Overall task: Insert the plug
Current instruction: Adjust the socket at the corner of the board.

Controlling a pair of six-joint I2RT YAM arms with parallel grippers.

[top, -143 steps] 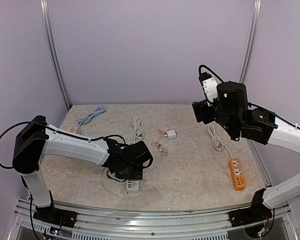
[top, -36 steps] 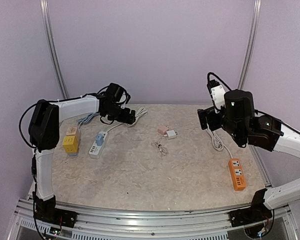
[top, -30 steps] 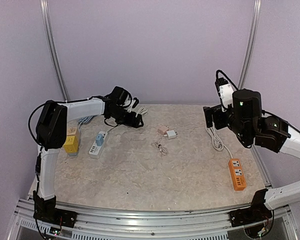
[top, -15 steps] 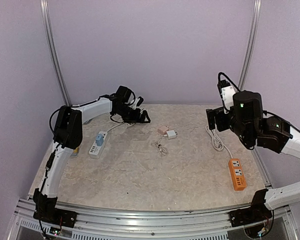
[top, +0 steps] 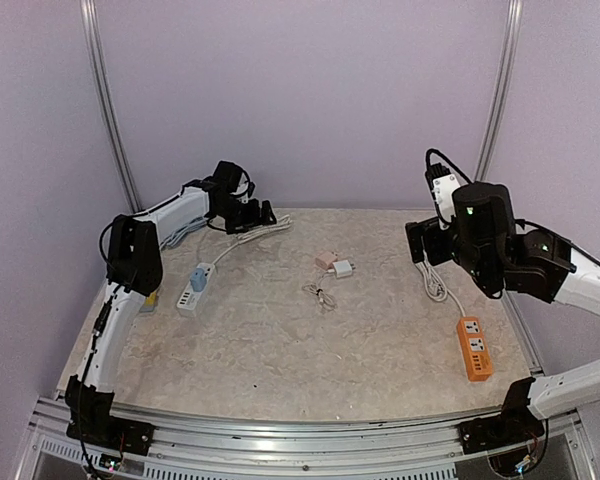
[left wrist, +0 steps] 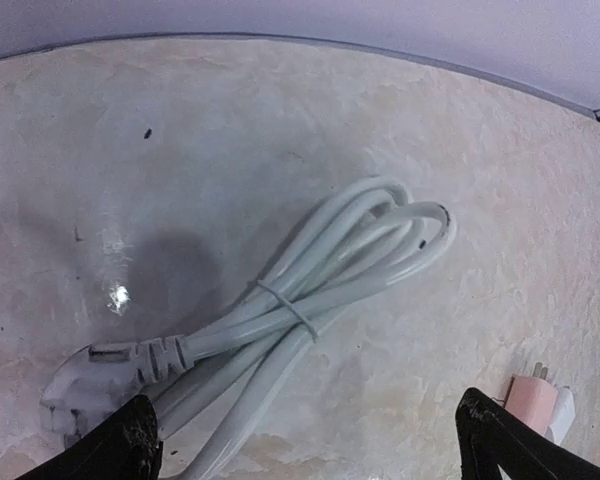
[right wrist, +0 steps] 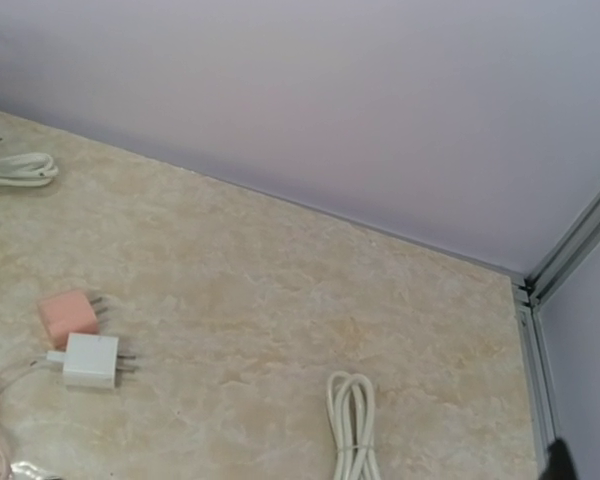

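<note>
A bundled white cable (left wrist: 320, 290) lies on the table at the back left, and its grey-white plug (left wrist: 95, 378) points toward the lower left of the left wrist view. My left gripper (left wrist: 315, 452) hovers just above it, open, with both black fingertips (left wrist: 130, 448) wide apart and nothing between them. From above, the left gripper (top: 263, 215) sits beside the cable bundle (top: 267, 230). The cable runs to a white power strip (top: 193, 290) with a blue plug in it. My right gripper (top: 420, 240) is raised at the right, open and empty. An orange power strip (top: 473, 347) lies near the right edge.
A pink adapter (right wrist: 70, 315) and a white adapter (right wrist: 90, 360) lie mid-table, with a thin cable (top: 320, 295) beside them. A second white cable coil (right wrist: 352, 425) leads to the orange strip. A yellow block (top: 146, 295) sits left of the white strip. The back wall is close.
My left gripper has moved toward the back of the table and now hovers just above the cable bundle. The right arm has shifted slightly.
</note>
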